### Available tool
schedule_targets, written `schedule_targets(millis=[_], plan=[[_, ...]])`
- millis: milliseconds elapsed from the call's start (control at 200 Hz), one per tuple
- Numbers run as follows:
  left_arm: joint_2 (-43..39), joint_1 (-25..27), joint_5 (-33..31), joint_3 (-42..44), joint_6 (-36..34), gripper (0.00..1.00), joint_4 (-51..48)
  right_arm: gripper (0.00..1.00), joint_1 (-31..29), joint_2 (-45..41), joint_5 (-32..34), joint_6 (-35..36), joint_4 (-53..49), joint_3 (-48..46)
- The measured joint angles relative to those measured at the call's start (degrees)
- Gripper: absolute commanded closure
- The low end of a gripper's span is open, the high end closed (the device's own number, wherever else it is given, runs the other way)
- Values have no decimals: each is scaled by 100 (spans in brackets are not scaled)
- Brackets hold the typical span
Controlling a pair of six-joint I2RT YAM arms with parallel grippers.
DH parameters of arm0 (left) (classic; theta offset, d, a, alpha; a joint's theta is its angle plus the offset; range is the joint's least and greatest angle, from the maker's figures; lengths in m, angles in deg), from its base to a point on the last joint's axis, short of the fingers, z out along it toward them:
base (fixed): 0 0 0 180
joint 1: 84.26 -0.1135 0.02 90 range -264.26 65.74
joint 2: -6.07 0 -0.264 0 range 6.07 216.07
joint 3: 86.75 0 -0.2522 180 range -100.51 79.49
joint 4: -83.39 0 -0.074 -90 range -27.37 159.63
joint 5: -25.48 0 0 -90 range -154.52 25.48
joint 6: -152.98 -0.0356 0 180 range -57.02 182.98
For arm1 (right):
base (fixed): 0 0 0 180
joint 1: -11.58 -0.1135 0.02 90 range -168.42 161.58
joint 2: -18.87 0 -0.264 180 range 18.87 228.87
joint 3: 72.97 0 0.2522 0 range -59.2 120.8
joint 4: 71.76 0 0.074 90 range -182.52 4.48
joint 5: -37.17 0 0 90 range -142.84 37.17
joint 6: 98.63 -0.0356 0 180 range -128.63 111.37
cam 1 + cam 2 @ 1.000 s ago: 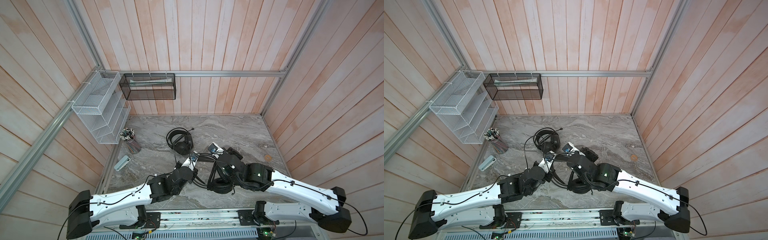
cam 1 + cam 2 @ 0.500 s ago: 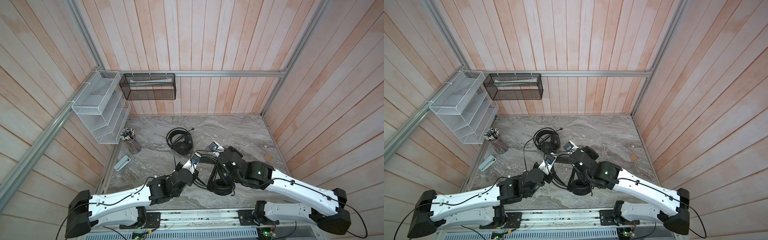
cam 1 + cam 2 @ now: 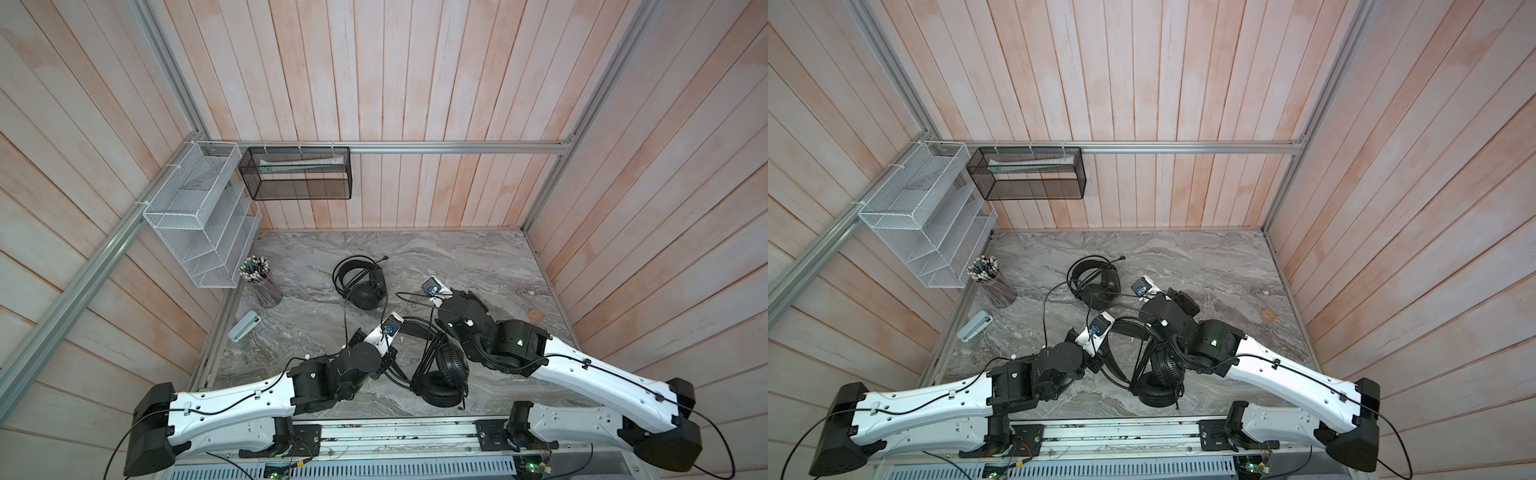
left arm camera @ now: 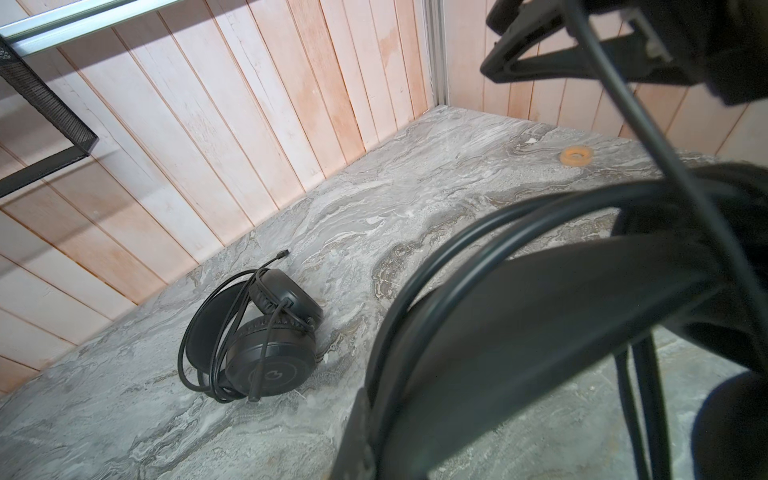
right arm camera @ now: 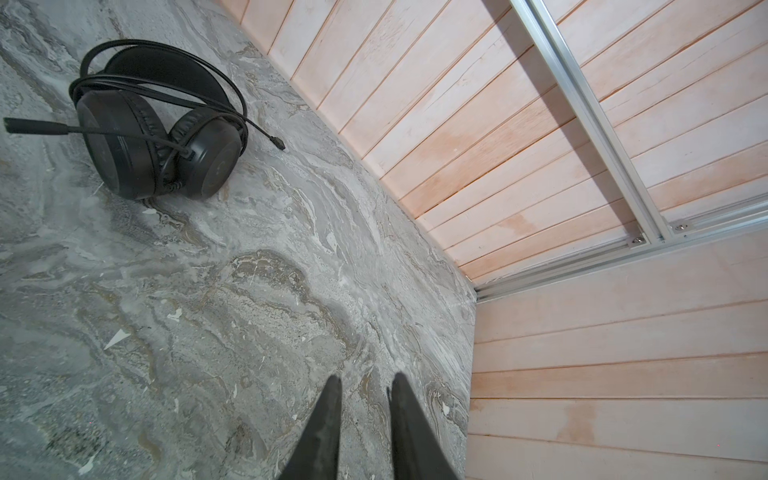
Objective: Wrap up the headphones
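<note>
Left gripper (image 3: 394, 351) closed at the grille-cup headset (image 3: 446, 374) headband, front of the surface (image 3: 478, 257); grip target unclear. Right gripper (image 5: 365, 378) slightly open, empty. Mic headset (image 3: 365, 291) lies mid-surface, well apart.

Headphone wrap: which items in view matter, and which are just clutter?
Job:
- boom-mic headset, cable coiled round it
- grille-cup headset, between the arms

Lying about:
- pencil cup
- pale blue case
- orange ring
- white wire rack
- black mesh basket
</note>
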Motion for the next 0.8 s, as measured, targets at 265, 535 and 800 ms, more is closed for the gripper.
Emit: schedule_targets(millis=[265,535,800], plan=[[-256,0,22,0,48,100,-37,76,52,11,-33,-262,-122,92],[-570,-4,216,0,214,100,-264,89,155,26,-179,-487,-223,92],[-876,-44,433,0,474,100,-304,100,258,26,-361,-621,-216,85]])
